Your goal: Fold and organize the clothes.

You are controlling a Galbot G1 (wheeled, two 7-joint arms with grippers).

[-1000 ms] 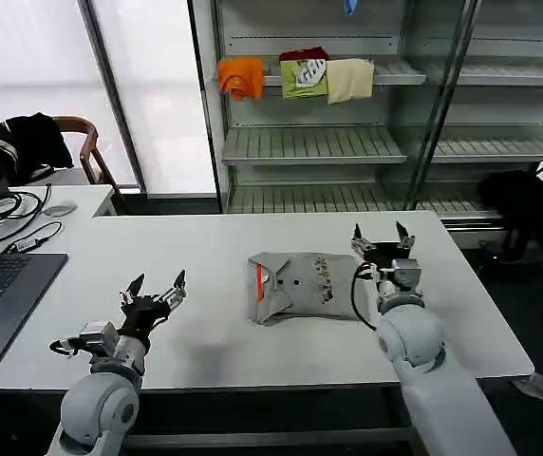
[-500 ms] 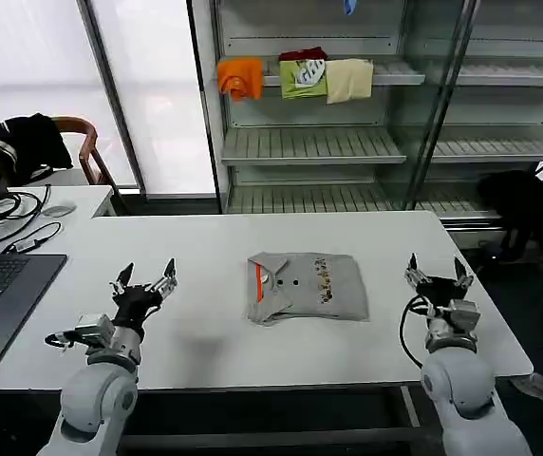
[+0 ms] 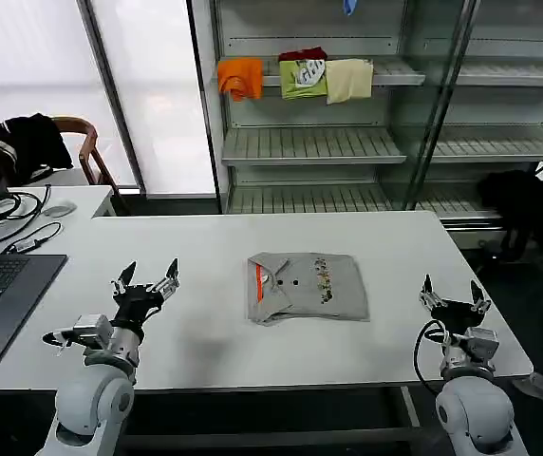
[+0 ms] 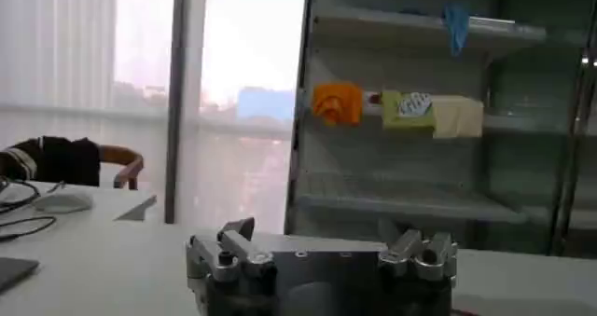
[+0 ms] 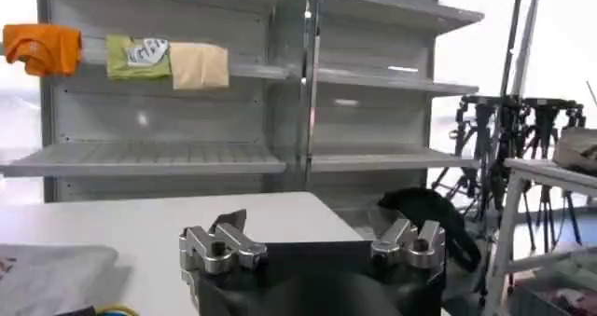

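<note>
Your left gripper (image 3: 144, 278) sits at about 8 o'clock on the table (image 3: 205, 247), fingers spread wide with nothing between them, held well above the surface. Your right gripper (image 3: 454, 294) is at about 4 o'clock near the table's front right corner, also spread wide and empty. From the left wrist view, the left gripper (image 4: 322, 243) points across the table toward the shelves (image 4: 410, 122); from the right wrist view, the right gripper (image 5: 312, 234) faces the same shelves, with an edge of grey cloth showing at the side.

Between your two grippers, at the centre of the table, lies the shirt (image 3: 305, 286): light grey, folded into a neat rectangle, with an orange collar strip on its 9 o'clock side, small buttons beside that, and a small multicoloured print toward the middle. It is well apart from both grippers.

Out at 9 o'clock, you have a laptop (image 3: 1, 294) at the table's edge. At 12 o'clock, the shelves hold orange, green and cream folded garments (image 3: 295, 76) side by side.
</note>
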